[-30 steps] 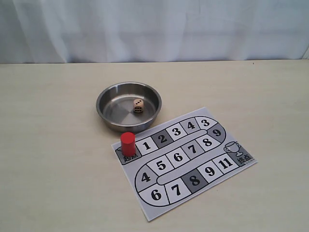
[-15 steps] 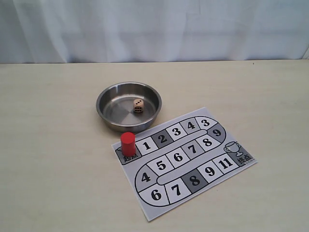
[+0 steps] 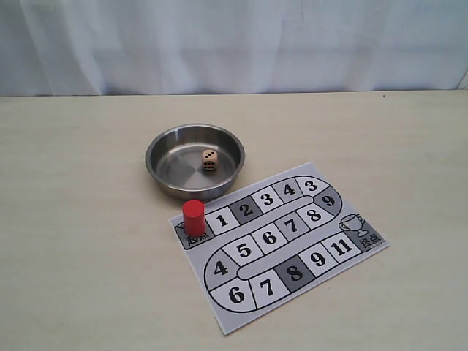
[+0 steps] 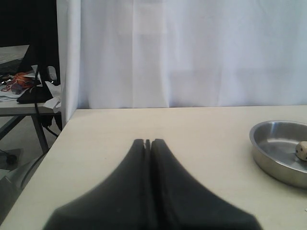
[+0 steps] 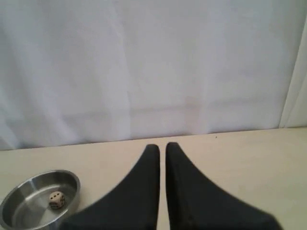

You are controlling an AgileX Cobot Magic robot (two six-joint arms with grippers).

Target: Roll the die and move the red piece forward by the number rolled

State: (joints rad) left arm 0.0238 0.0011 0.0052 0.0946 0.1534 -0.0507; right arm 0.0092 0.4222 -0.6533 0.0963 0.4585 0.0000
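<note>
Inside round steel bowl (image 3: 162, 143), wooden die (image 3: 208, 160)

Overhead-front exterior; low wrist views sharing bowl (image 3: 194, 159)

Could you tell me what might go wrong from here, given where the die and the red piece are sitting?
The die lies inside the steel bowl, so fingers reaching for it may strike the raised rim or push the cube across the smooth bottom. The red piece stands upright on the start square of the paper board, close to the bowl; an arm passing there could tip it. The sheet looks unfastened and may slide when the pawn is set down.
</note>
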